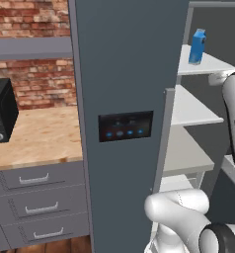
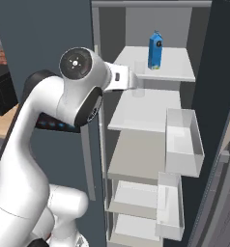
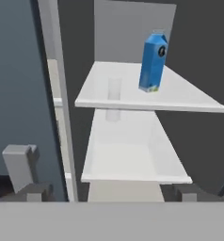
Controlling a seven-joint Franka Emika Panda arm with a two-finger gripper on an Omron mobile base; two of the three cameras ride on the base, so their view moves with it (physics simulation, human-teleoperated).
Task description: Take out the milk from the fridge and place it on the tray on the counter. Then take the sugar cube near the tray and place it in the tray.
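The milk (image 3: 153, 61) stands upright on the top shelf (image 3: 128, 96) of the open fridge (image 1: 127, 74). The tool (image 3: 111, 190) is wide open and empty. The carton looks light but squashy; hold its flat sides gently.

The milk (image 2: 155, 50) stands on the top shelf (image 2: 175, 72) inside the fridge (image 1: 124, 74). The counter (image 1: 35, 138) is left of the fridge.
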